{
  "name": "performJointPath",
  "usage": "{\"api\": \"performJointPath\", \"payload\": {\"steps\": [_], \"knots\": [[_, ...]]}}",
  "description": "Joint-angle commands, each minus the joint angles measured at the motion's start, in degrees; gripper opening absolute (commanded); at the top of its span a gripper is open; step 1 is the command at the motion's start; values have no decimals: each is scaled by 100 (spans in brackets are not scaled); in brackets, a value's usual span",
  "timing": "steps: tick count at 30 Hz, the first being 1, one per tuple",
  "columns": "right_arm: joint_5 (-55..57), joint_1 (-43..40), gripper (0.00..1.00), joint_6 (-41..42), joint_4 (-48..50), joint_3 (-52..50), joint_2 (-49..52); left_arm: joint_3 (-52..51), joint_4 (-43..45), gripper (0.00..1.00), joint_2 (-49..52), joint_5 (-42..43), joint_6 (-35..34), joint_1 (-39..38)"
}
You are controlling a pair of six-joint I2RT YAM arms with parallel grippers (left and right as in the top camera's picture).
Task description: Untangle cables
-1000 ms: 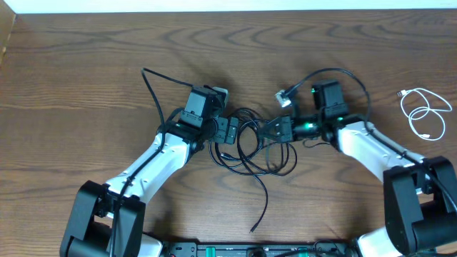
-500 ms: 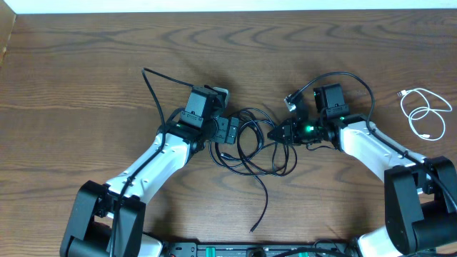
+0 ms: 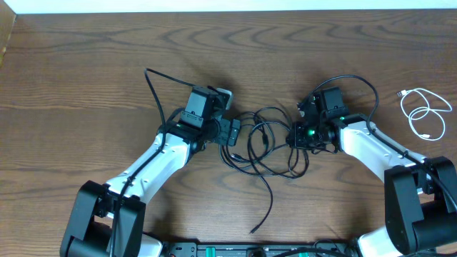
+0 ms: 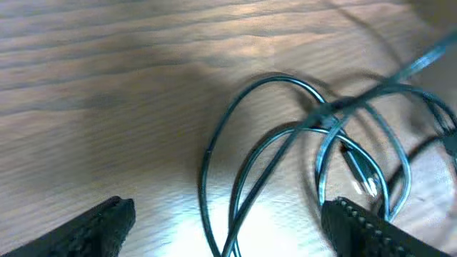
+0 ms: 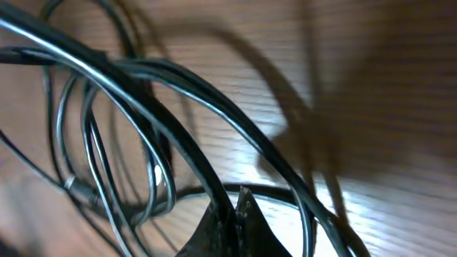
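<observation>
1. The black cables lie in a tangled heap of loops near the centre of the counter. One loose end trails toward 6 o'clock.
2. The left pincer sits at the heap's 9 o'clock edge with its fingers wide apart. Loops lie on the wood between them, ungripped.
3. The right pincer sits at the heap's 3 o'clock edge, its tips pressed together with nothing between them.
4. The white cable lies coiled alone, well apart from the heap, at 3 o'clock near the counter's edge.
</observation>
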Motion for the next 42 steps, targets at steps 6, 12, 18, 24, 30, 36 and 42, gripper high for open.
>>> {"api": "performJointPath", "payload": {"steps": [6,12,18,24,30,36,42], "knots": [[437,-13,1,127,-13,-35,7,31,33,82,39,647,221,2],[435,-9,1,127,-57,-35,7,31,120,82,197,490,221,-22],[433,20,1,127,-85,-35,7,31,310,70,400,525,221,-166],[433,26,1,125,-83,-35,7,31,361,50,428,400,223,-212],[431,31,1,125,-105,-35,7,31,356,9,428,-210,223,-212],[433,31,1,125,-144,-35,7,31,348,9,428,-636,221,-212],[437,129,1,125,-168,-35,7,31,330,28,428,-763,216,-212]]}}
